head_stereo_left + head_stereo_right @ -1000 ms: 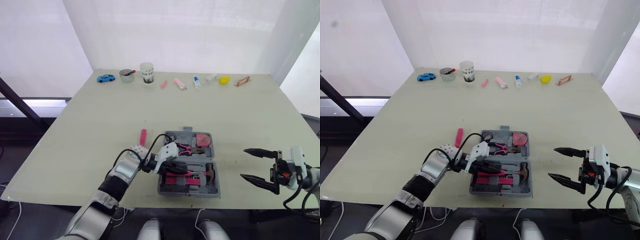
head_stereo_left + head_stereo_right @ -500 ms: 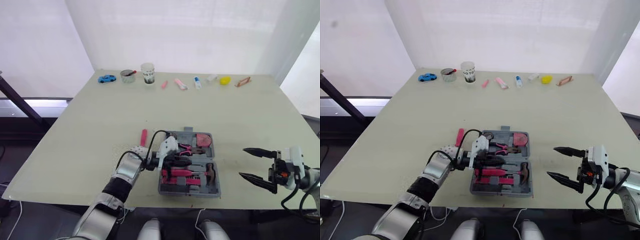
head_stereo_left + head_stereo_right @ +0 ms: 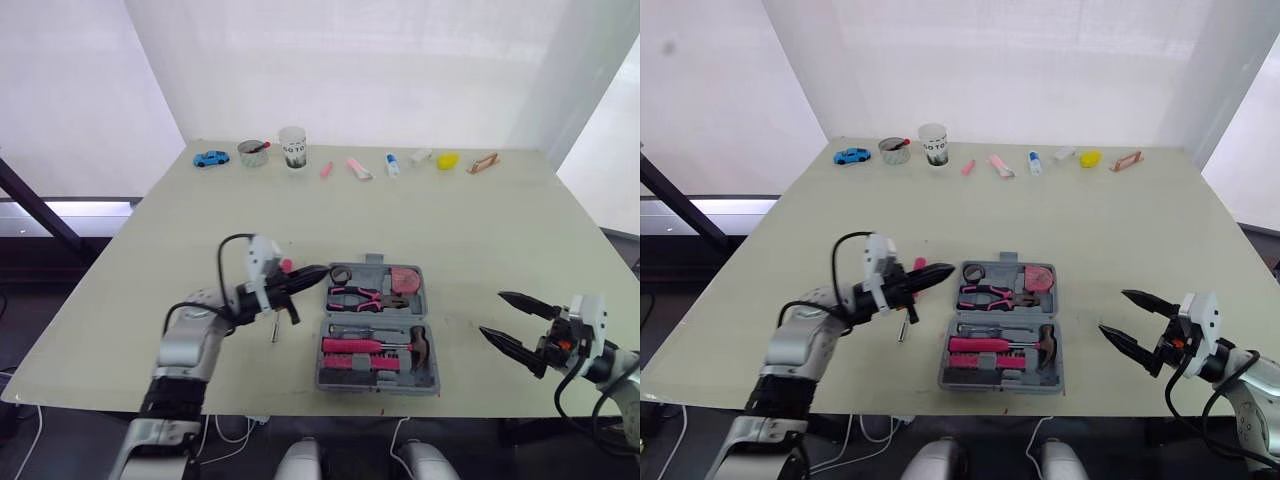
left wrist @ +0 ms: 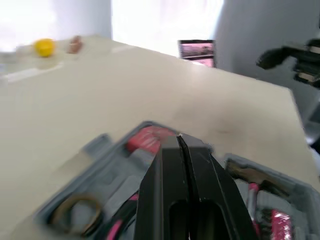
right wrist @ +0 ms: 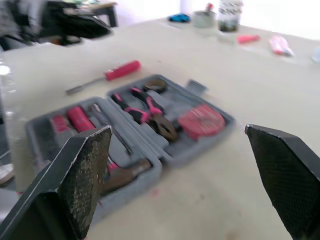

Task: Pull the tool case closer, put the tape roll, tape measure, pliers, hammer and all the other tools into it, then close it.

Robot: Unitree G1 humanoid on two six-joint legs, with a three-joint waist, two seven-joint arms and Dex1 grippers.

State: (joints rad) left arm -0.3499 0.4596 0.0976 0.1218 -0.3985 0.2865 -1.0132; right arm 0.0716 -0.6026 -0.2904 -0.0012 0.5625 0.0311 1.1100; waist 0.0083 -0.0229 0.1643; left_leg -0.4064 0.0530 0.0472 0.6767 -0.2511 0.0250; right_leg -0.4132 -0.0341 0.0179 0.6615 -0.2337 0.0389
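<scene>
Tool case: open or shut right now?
Open. The tool case lies spread flat, both halves facing up, with pliers, hammer and tape measure visible inside; a pink-handled screwdriver lies outside on the table.

Matt grey moulded plastic on the tool case [image 3: 380, 385], pink plastic grips on the pliers [image 3: 355, 296] and hammer [image 3: 380, 346], dull dark metal on the hammer's head. Pink plastic handle and bare metal shaft on the screwdriver [image 5: 103, 76], smooth matt top on the table [image 3: 470, 220]. Rough, grainy black pads [image 5: 89, 172] on the right gripper [image 5: 177, 129].

Dark print bands the white cup [image 3: 292, 147]; seemingly lettering, too small to read.
</scene>
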